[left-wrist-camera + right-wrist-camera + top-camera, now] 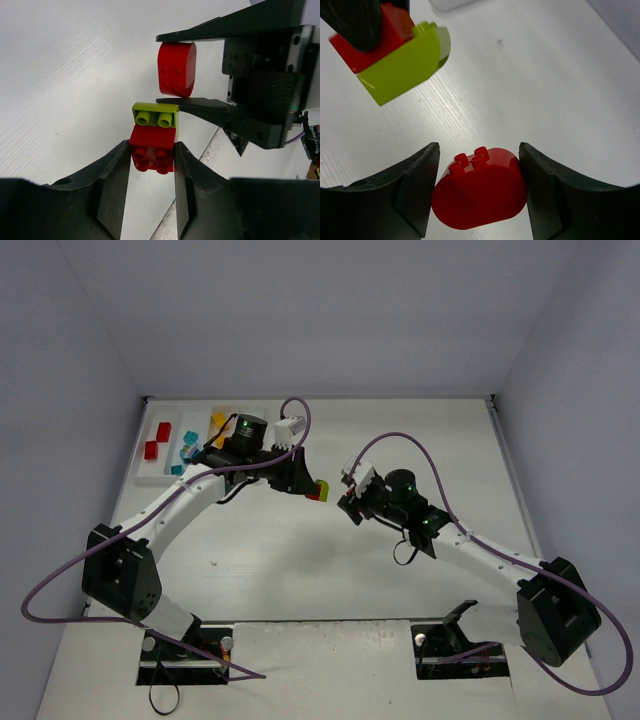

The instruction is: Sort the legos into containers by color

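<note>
Claws: two, both occupied.

1. The left claw (151, 156) is closed on a clump of two legos. Its fingers clamp the sides of one red brick (152, 137). One lime brick (155, 114) is joined to the far end of that red brick and projects beyond the fingertips.
2. The right claw (477, 167) is clamped on one rounded red brick (480, 195), with one finger on each end.

Position: both claws meet over the middle of the surface (300, 580), the left claw's clump to the left and the rounded red brick to the right. The lime brick and the rounded red brick sit just beside each other, with a narrow gap between them.

Tray: one white tray (155, 479) lies at the far left of the surface, well apart from both claws. Contents, counted from the top view:
- two red bricks (163, 430) in the leftmost compartment;
- three cyan bricks (190, 437) in the next compartment to the right;
- yellow bricks (218, 423) further right, partly hidden by the left arm, so their count cannot be told.
</note>
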